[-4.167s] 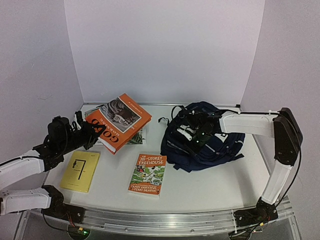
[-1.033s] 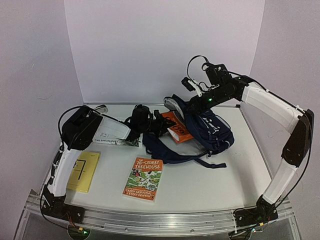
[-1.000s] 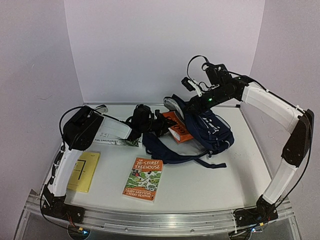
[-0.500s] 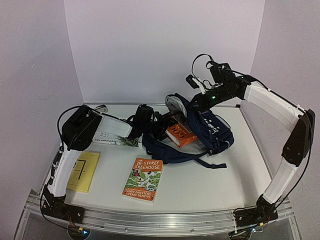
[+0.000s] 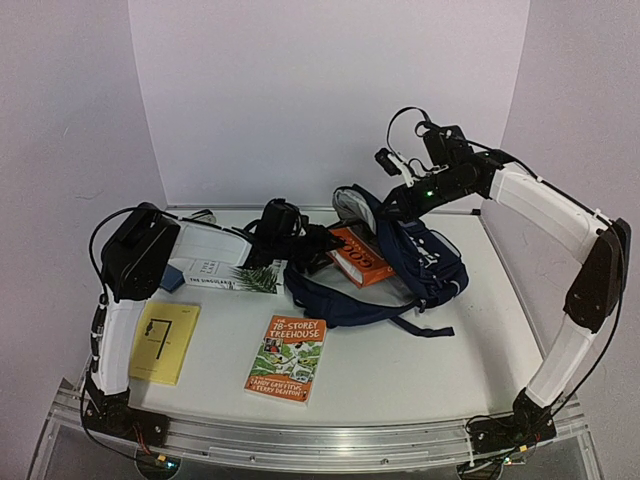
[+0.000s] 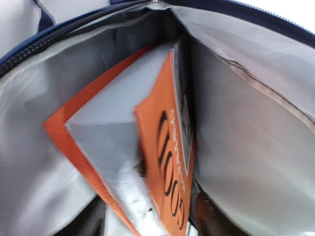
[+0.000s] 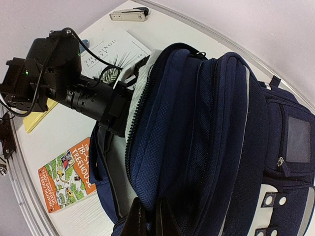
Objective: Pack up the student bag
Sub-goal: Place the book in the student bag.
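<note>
The student bag [image 5: 428, 255] is a dark navy backpack standing open at the back right. My right gripper [image 5: 398, 192] is shut on a fold of fabric at its top and holds the mouth up; in the right wrist view the gripper [image 7: 150, 221] pinches the navy bag [image 7: 221, 123]. My left gripper [image 5: 318, 242] is open around an orange book [image 5: 360, 258] and reaches into the mouth. In the left wrist view the orange book [image 6: 170, 162] stands on edge, tilted, inside the grey lining [image 6: 256, 123]; the gripper's fingers show apart at the bottom edge, one on each side of it.
A "78-Storey Treehouse" book [image 5: 288, 358] lies front centre. A yellow book [image 5: 166, 342] lies front left. A white book [image 5: 225, 272] lies under my left forearm. A small silver object [image 5: 205, 213] lies near the back wall. The bag's straps [image 5: 400, 322] trail forward.
The left gripper has carried the orange book from the left stack into the bag's mouth. The right gripper has lifted the bag's top. In the last half second the left elbow swung left.
</note>
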Robot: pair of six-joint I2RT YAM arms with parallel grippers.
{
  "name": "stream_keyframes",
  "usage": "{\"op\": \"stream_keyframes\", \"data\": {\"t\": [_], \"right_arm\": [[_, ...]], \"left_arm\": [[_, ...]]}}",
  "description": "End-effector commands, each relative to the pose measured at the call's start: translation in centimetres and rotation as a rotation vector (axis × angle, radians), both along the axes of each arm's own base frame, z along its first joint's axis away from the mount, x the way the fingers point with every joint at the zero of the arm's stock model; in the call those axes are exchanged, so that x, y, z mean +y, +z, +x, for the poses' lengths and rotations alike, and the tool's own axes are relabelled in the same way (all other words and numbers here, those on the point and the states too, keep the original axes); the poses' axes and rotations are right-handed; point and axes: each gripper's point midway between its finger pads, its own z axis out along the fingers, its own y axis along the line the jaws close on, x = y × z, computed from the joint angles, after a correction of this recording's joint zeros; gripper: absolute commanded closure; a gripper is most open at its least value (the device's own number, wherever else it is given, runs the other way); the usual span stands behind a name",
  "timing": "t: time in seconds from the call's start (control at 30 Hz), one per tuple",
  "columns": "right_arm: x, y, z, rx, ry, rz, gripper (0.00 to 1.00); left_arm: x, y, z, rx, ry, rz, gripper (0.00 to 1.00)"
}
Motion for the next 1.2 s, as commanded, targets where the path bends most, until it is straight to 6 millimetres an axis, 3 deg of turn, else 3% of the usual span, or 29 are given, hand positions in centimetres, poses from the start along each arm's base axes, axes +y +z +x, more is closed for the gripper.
{"op": "stream_keyframes", "data": {"t": [0.0, 0.2, 0.27, 0.37, 0.6, 0.8, 1.03, 1.17], "right_arm": [[0.8, 4.7, 0.7, -0.140, 0.028, 0.105, 1.00], [0.3, 4.1, 1.5, -0.129, 0.006, 0.099, 1.00], [-0.5, 3.9, 2.1, -0.124, -0.016, 0.096, 1.00], [-1.8, 3.5, 3.1, -0.132, -0.052, 0.075, 1.00], [-6.5, 2.2, 4.8, -0.131, -0.139, 0.031, 1.00], [-7.8, 1.1, 4.4, -0.127, -0.148, -0.003, 1.00], [-7.8, -2.5, 3.7, -0.054, -0.127, -0.033, 1.00], [-6.8, -4.4, 2.7, 0.037, -0.093, 0.015, 1.00]], "left_arm": [[-1.3, 2.1, 0.1, -0.053, -0.052, -0.049, 0.51], [-4.4, 1.1, 0.9, -0.075, -0.116, -0.070, 0.73], [-4.8, 1.1, 1.2, -0.088, -0.126, -0.061, 0.75], [-4.4, 1.7, 1.1, -0.124, -0.133, -0.021, 0.65], [-1.6, 5.8, -0.1, -0.235, -0.123, 0.090, 0.23], [1.4, 9.5, -0.7, -0.310, -0.067, 0.121, 0.01], [7.0, 9.3, -0.7, -0.284, -0.017, 0.127, 0.00], [6.5, 11.2, -1.6, -0.345, -0.084, -0.049, 0.00]]}}
